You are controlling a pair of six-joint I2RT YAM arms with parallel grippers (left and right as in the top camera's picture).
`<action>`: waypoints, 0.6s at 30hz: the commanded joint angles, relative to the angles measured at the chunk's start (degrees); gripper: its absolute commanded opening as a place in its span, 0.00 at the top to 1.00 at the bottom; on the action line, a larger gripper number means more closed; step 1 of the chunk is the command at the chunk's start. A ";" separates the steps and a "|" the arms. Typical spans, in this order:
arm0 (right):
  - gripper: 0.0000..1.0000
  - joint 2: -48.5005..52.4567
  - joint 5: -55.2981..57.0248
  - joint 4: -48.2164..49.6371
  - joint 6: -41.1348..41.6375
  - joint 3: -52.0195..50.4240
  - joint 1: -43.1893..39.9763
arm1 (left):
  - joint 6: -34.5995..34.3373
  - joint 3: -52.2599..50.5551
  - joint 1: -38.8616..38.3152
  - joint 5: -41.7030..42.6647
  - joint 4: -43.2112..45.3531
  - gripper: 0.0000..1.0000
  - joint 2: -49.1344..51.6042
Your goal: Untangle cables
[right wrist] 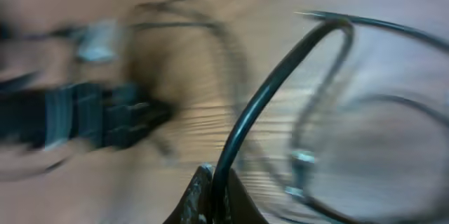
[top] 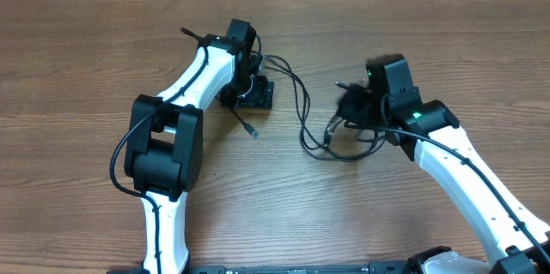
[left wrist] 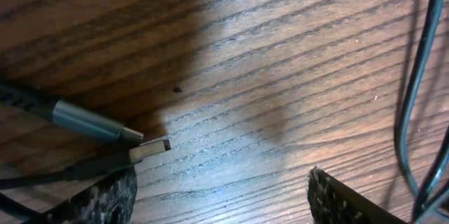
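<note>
Brown wood-grain worktop (top: 86,33) carries everything, and the thin black cables (top: 306,102) lie in loose loops near its middle, between my two arms. My right fingers (right wrist: 210,199) are closed on one black strand, which rises from between them and arches over to the right. That view is blurred, so I cannot tell how firmly the strand sits. My left fingers (left wrist: 105,197) stand wide apart just above the wood with nothing between them. A silver-grey sleeved plug (left wrist: 91,120) and a flat metal plug (left wrist: 151,148) lie side by side just beside the finger at the left of that view, and another strand runs down its right edge. The main risk, as I judge it, is the pull: if my right side hauls on its strand while nothing pins the rest, the whole bundle may slide along, or a loop may cinch into a knot. The thin strand could also slip out of the pinch. On the left, closing where I am would catch only air. Shifting left could trap both plugs at once, or clip them and flick them away.
</note>
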 commanded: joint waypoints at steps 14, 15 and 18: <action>0.96 -0.09 -25.75 28.85 -9.60 0.31 -0.07 | -0.35 -0.44 -0.07 -0.02 0.46 0.20 0.74; 0.96 -0.09 -26.01 30.77 -9.27 0.31 -0.07 | -0.35 -0.44 -0.07 -0.02 0.46 0.20 0.74; 0.96 -0.09 -25.05 33.29 -9.01 0.31 -0.09 | -0.35 -0.44 -0.07 -0.02 0.46 0.19 0.74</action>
